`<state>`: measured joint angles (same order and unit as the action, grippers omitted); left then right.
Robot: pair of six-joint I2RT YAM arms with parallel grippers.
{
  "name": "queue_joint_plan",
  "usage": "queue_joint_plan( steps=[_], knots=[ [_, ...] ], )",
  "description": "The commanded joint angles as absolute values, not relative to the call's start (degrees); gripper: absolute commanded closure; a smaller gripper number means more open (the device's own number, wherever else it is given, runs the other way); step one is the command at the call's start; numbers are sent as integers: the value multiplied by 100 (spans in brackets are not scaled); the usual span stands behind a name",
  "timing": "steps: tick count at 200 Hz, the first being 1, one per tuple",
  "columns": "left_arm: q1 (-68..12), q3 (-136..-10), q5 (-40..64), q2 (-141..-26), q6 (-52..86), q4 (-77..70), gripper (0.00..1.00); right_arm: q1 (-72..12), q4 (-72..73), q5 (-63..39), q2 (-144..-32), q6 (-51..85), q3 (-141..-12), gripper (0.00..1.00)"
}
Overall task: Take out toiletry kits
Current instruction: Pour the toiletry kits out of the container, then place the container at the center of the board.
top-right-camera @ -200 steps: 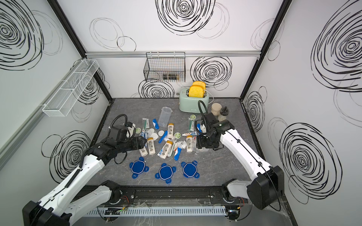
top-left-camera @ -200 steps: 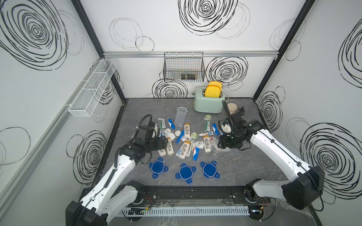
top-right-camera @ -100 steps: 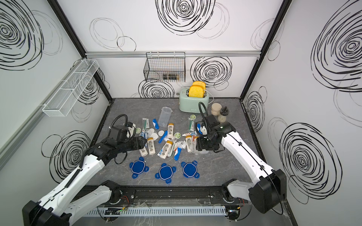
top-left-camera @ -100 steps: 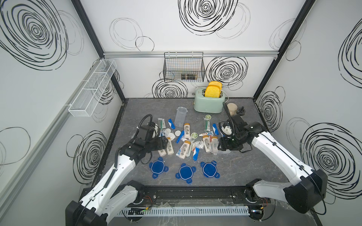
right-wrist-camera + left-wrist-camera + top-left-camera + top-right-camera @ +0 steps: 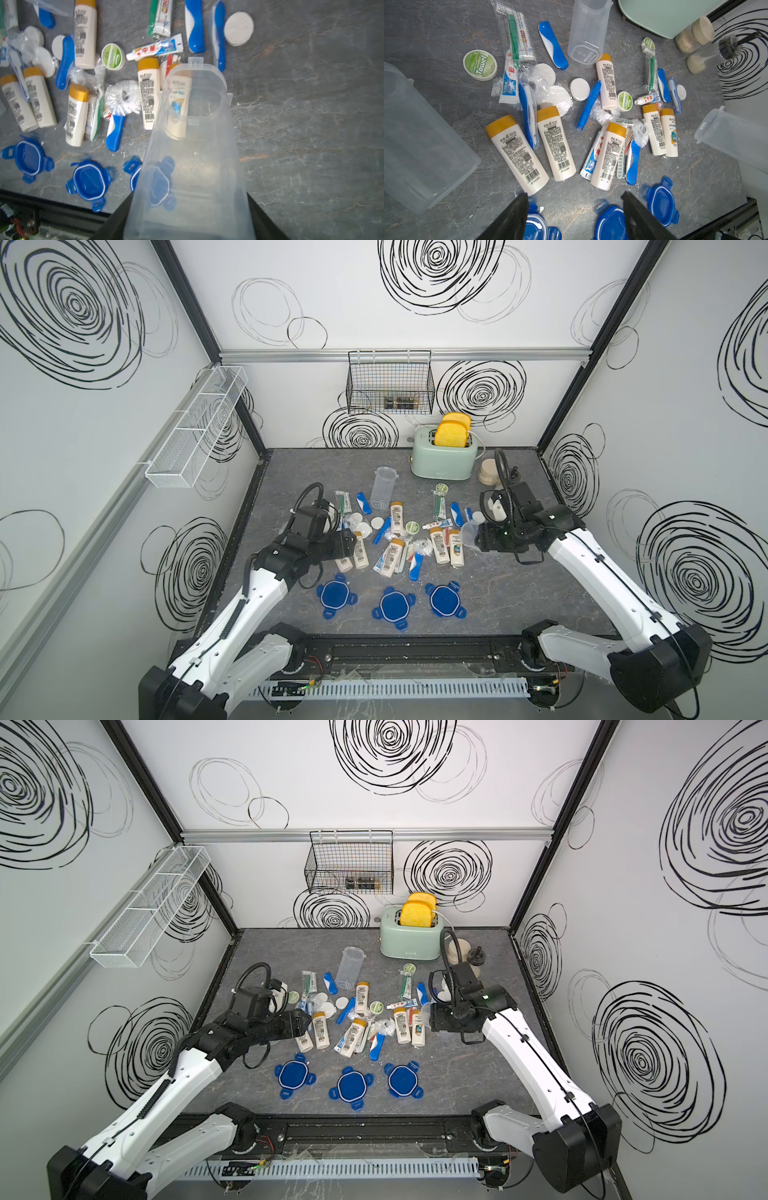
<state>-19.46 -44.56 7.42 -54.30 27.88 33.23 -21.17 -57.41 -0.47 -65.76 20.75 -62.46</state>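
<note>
Across the grey, marble-veined tabletop (image 5: 519,593) the toiletry kits (image 5: 392,558) lie loose in a heap at mid-table: cream bottles with tan caps, toothpaste tubes, blue folding toothbrushes and round green tins, all flat on the surface. We note three blue lids (image 5: 392,605) in a row between the heap and the table's front edge. A toppled jar (image 5: 383,487) lies behind the heap. A mint toaster (image 5: 442,460) with yellow slices stands at the back, with beige jars (image 5: 488,470) just beside it.

Room: the white walls (image 5: 436,335) carry black scribbled swirls. A black wire basket (image 5: 390,383) hangs on the rear wall and a white mesh rack (image 5: 197,433) on the left one.

Right gripper (image 5: 190,216) — clamped on a clear jar (image 5: 193,145), held tilted, mouth toward the heap's right edge; we see a bottle through its wall.

Left gripper (image 5: 575,220) — jaws apart, hovering at the heap's left edge.
</note>
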Motion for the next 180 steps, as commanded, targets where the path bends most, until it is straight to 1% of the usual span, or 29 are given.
queue_joint_plan(
  steps=[1,26,45,85,120,145,180],
  knots=[
    [-1986,-4447,642,-5362,2815,3320,25,-1803,-5212,465,-6374,2206,-6031,71],
    [-1988,-4447,648,-5369,2814,3305,25,-1359,-4708,577,-6144,2309,-5713,72],
    [-1982,-4447,671,-5398,2808,3296,25,-1219,-4189,657,-5980,2416,-5384,72],
    [-1993,-4447,668,-5367,2813,3305,25,-1194,-3047,1033,-5579,2607,-4550,74],
    [-2018,-4447,658,-5359,2826,3304,25,-1191,-2268,933,-5243,2608,-3754,75],
    [-2014,-4447,676,-5399,2813,3296,25,-1202,-1957,852,-5109,2637,-3407,76],
    [-2005,-4447,677,-5411,2813,3297,25,-1229,-1779,657,-5095,2654,-3076,74]
  ],
)
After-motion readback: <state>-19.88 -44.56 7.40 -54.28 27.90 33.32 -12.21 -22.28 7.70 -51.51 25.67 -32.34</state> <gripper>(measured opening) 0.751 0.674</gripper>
